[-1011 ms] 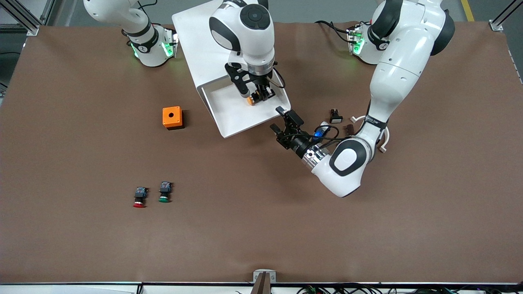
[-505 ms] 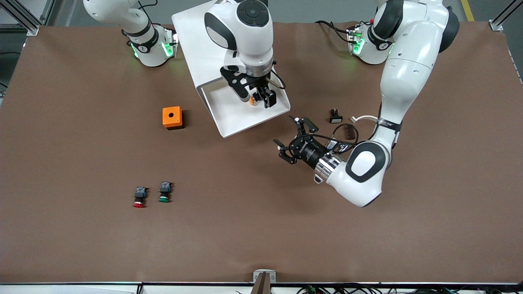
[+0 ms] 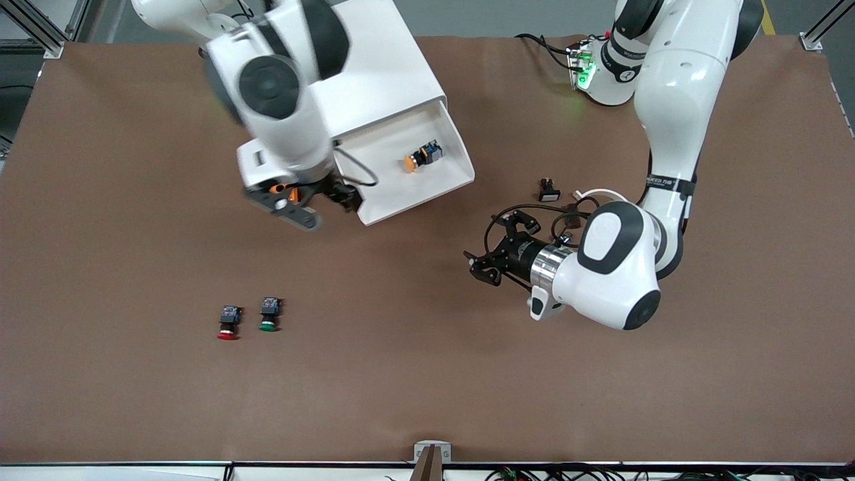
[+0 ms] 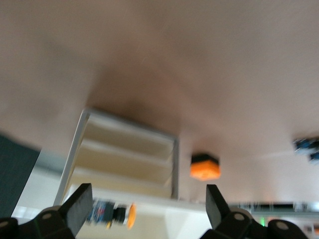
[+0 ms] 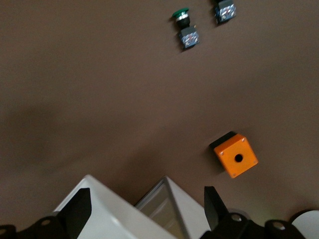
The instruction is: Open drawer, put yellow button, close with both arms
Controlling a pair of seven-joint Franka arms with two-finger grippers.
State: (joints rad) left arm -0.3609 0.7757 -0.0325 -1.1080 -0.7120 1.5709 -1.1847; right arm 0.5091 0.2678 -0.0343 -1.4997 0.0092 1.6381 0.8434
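Observation:
The drawer (image 3: pixel 391 194), the uppermost tray of the white cabinet (image 3: pixel 374 67), stands pulled out. The yellow button (image 3: pixel 419 157) lies on its side in it, free of both grippers. My right gripper (image 3: pixel 308 204) is open and empty, over the table beside the drawer's corner toward the right arm's end. My left gripper (image 3: pixel 485 267) is open and empty, well above the table in front of the drawer. The left wrist view shows the button (image 4: pixel 112 215) in the drawer (image 4: pixel 169 223), past the open left gripper (image 4: pixel 147 209). The right wrist view shows the open right gripper (image 5: pixel 147 211) over a white corner of the drawer unit (image 5: pixel 107 211).
An orange box with a hole (image 5: pixel 236 155) sits beside the cabinet, mostly hidden under my right gripper in the front view. A red-capped switch (image 3: pixel 228 323) and a green-capped switch (image 3: pixel 269 314) lie nearer the front camera. A small black-and-white switch (image 3: pixel 548 190) lies near my left arm.
My right gripper let go of the yellow button in the drawer and swung away toward the orange box. My left gripper drew back from the drawer's front toward the front camera.

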